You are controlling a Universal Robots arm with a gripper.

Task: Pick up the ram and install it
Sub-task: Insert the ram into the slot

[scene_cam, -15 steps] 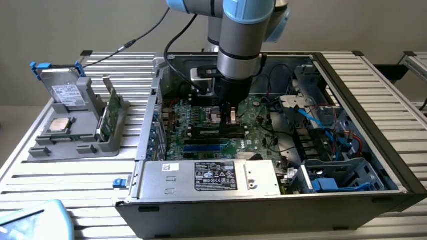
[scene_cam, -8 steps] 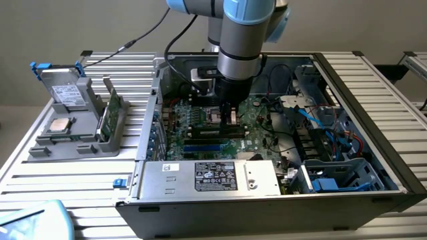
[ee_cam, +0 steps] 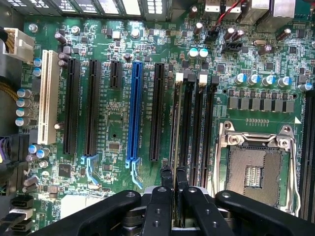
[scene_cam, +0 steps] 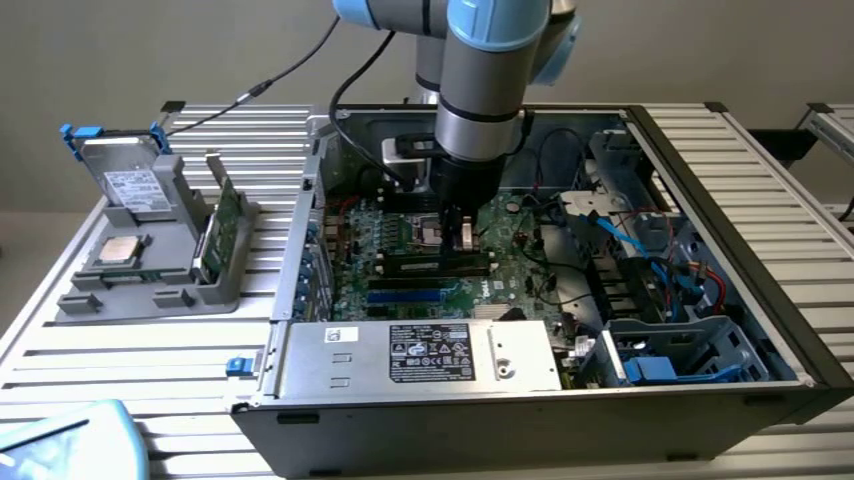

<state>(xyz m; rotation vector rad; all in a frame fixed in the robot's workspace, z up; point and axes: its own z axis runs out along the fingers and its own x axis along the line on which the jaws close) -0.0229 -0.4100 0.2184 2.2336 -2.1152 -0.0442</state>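
1. Gripper (ee_cam: 173, 174) is down inside the PC, pinching the ram (ee_cam: 175, 123).
2. Ram stands edge-on at a slot on the green board (ee_cam: 110, 160).
3. Pick-up's done; can't tell if it's pushed in.

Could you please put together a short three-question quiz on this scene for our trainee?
1. Fill in the blank: on the grey holder at the exterior view's left, the drive box has ____ tabs.
2. What is the gripper shut on? A) the drive box B) the ram C) nothing
3. True or false: the processor socket on the motherboard holds a chip.
Key: 1 blue; 2 B; 3 false.
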